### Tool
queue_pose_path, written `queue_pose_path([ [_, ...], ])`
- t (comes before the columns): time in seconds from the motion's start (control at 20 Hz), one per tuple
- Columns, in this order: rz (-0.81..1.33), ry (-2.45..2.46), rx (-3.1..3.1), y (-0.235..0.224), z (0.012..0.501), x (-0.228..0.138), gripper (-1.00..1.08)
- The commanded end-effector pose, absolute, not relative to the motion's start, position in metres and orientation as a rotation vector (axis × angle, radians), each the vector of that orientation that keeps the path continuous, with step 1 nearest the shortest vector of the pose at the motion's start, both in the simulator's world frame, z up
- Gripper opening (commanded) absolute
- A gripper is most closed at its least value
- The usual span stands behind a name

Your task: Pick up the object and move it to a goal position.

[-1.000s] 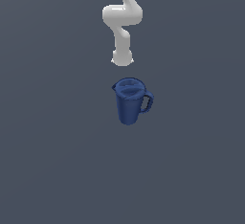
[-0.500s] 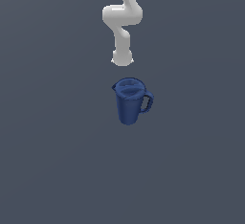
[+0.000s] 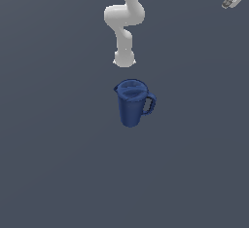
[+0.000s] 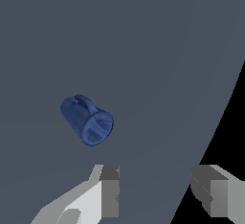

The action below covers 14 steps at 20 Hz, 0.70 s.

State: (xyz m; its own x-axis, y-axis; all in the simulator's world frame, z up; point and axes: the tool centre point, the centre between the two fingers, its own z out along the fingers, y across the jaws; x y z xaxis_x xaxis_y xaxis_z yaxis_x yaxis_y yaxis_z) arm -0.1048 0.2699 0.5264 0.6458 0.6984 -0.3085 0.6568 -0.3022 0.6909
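The dark blue pitcher point(image 3: 132, 103) stands upright on the grey floor in the middle of the exterior view, with its loop handle toward that view's right. My gripper point(image 3: 227, 3) hangs high in the exterior view's top right corner, far from the pitcher and not touching it. In the wrist view the pitcher point(image 4: 87, 120) appears small and distant, beyond the gripper point(image 4: 160, 192). The two fingers point(image 4: 110, 192) stand wide apart with nothing between them.
The white arm rises from its base point(image 3: 124, 59) just behind the pitcher and leaves the exterior view at the top. The grey floor point(image 3: 58, 163) surrounds the pitcher. In the wrist view the floor's edge point(image 4: 210, 137) meets black emptiness.
The pitcher has not moved. My gripper now shows in the exterior view's top right corner, where the earlier frames showed nothing.
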Motion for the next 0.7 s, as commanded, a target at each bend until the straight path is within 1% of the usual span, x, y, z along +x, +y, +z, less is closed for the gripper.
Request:
queue_pose_path([
  [0.0, -0.047, 1.083, 1.975, 0.272, 0.490, -0.091, 0.28],
  [0.25, -0.285, 1.142, 1.892, 0.261, 0.408, -0.062, 0.28],
  [0.45, -0.484, 1.185, 1.841, 0.238, 0.338, -0.043, 0.28],
  [0.65, -0.653, 1.220, 1.808, 0.212, 0.278, -0.032, 0.28],
])
